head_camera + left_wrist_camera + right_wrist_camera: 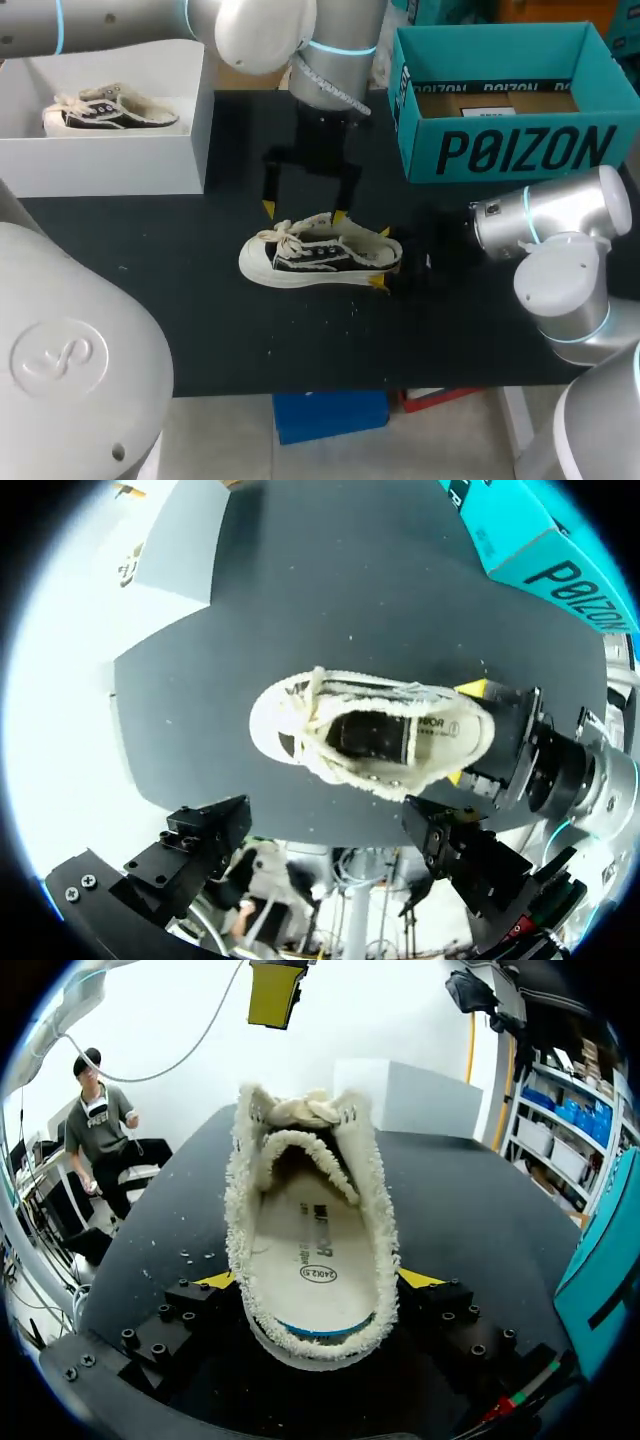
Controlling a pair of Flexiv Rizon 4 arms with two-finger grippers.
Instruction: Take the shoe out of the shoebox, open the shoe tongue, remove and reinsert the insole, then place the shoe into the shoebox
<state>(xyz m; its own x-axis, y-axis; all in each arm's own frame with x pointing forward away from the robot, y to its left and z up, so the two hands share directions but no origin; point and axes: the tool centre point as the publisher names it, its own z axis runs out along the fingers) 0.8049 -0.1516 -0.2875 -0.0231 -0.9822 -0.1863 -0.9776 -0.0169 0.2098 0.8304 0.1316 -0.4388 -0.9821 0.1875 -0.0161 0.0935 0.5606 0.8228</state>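
the black worktop [200,320] carries all items. the left arm [330,50] enters from the far left corner and the right arm [545,215] from the right edge.

an open teal shoebox [520,150] stands at the far right of the worktop, with brown card inside. a white box [110,165] stands at the far left and holds a second shoe [110,112].

the shoe [320,258] sits upright on the worktop near the centre, outside the shoebox, toe toward the white box side and heel toward the right arm.

left jaws: spread wide, gripping nothing. in the head view the yellow fingertips [268,208] hang just behind the shoe's far side. in the left wrist view the shoe lies ahead of the jaws, apart from both fingers.

right jaws: pinching the shoe at the heel, with one yellow tip [418,1278] pressed to each side of it.

view differences: the right wrist view looks along the shoe from the heel and shows the insole [310,1260] lying flat inside, with a blue edge at the heel end. the left wrist view shows the shoe opening from above, with both right tips flanking the heel. no view shows both boxes in full.
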